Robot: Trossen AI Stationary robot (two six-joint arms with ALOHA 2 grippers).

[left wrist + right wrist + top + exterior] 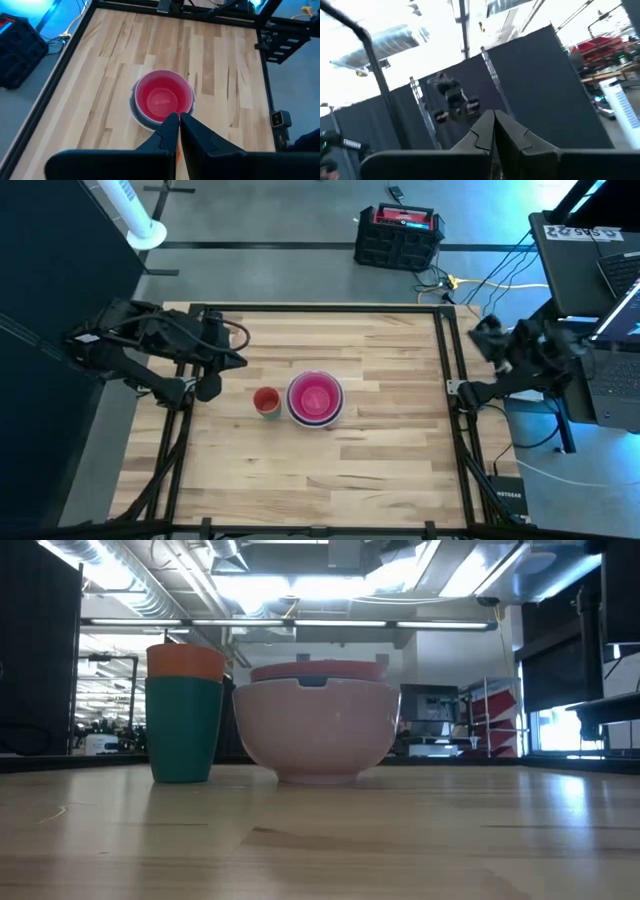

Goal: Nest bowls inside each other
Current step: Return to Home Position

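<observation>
- Nested at centre of table (350, 480): bowls (316, 399), magenta innermost.
- Just beside, at nine o'clock: stacked cups (266, 401).
- Clenched, empty, at nine o'clock edge: left gripper (179, 119).
- Clenched, empty, beyond three o'clock edge: right gripper (493, 117).

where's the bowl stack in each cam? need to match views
High view: bowl stack at the middle of the table.
Low view: bowl stack at centre, right of the cup stack.
Left wrist view: bowl stack just beyond the left gripper.
Right wrist view: not in it; a dark curtain, ceiling and lab equipment.
Shared landmark: the cup stack beside it, high and low views.
</observation>
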